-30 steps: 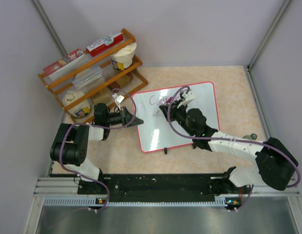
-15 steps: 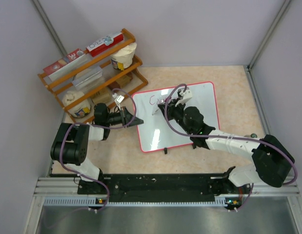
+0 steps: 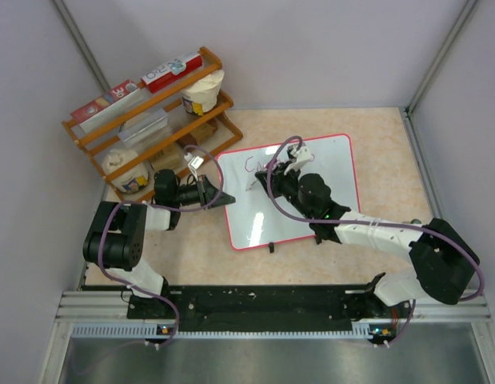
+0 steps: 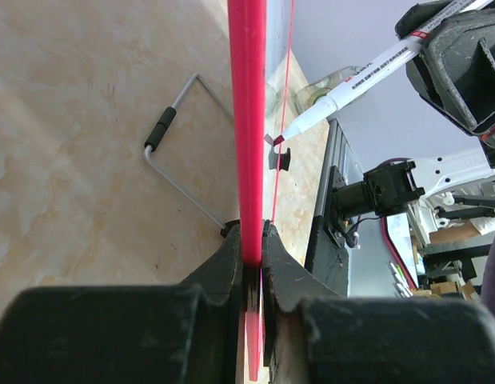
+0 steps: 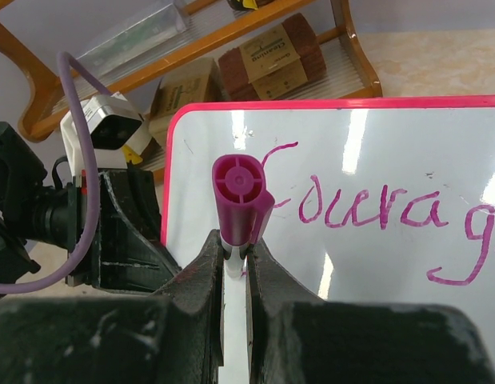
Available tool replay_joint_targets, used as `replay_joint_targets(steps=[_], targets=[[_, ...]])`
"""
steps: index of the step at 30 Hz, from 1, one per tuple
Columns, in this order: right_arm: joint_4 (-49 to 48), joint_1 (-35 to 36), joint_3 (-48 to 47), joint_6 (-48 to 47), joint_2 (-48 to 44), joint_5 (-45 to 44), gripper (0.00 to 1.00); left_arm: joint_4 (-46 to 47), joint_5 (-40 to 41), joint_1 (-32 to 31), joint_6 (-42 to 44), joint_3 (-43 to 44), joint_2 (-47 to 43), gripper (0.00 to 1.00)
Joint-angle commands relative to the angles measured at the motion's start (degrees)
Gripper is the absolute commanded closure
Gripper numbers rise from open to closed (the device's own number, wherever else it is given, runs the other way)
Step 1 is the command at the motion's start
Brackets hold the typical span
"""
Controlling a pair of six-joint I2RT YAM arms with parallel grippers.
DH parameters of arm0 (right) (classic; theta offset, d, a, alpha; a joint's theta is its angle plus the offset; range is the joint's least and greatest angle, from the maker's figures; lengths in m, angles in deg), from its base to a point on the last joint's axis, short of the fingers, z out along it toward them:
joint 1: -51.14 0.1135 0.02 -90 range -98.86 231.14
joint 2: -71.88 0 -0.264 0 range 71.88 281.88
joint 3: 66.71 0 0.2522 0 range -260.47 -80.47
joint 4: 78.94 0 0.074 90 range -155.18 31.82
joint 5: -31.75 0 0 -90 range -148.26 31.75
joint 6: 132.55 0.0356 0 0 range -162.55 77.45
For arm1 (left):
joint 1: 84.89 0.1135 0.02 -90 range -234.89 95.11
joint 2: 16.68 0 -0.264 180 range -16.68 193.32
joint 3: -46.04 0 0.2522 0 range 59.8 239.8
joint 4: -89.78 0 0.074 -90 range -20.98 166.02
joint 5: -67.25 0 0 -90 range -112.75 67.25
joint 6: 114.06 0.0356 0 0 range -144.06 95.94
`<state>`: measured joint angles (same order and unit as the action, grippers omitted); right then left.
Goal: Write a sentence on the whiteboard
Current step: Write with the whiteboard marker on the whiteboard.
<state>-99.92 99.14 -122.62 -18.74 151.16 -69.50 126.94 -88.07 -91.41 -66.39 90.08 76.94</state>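
The whiteboard (image 3: pixel 327 172), white with a pink-red rim, lies tilted on the table. My left gripper (image 3: pixel 221 197) is shut on its left rim, which shows edge-on in the left wrist view (image 4: pixel 247 120). My right gripper (image 3: pixel 271 174) is shut on a white marker (image 3: pixel 255 182) with a purple end cap (image 5: pixel 237 200). The marker points almost level at the board's upper left, with its tip (image 4: pixel 281 140) close to the surface. The sentence (image 5: pixel 375 212) is purplish-pink cursive; only "Courag" shows, in one line. In the top view the arm hides most of it.
A wooden rack (image 3: pixel 151 112) with boxes and cups stands at the back left, close to my left arm. A wire stand (image 4: pixel 179 168) sticks out under the board. Two black clips (image 3: pixel 271 246) sit at the board's near edge. A small round object (image 3: pixel 412 224) lies at the right.
My right arm has shifted a little to the left with the marker, toward the board's left side. The left gripper and the board have not moved.
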Motion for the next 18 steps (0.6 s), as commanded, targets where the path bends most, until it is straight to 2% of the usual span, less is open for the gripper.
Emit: replay_joint_targets(steps=[1, 18], targets=[[1.52, 0.86, -1.36, 0.0, 0.43, 0.35, 1.0, 2.87, 3.27, 0.02, 2.86, 0.74, 0.42, 1.0], [2.57, 0.86, 2.95, 0.8, -2.99, -3.52, 1.0, 2.52, 3.36, 0.02, 3.04, 0.74, 0.24, 1.0]])
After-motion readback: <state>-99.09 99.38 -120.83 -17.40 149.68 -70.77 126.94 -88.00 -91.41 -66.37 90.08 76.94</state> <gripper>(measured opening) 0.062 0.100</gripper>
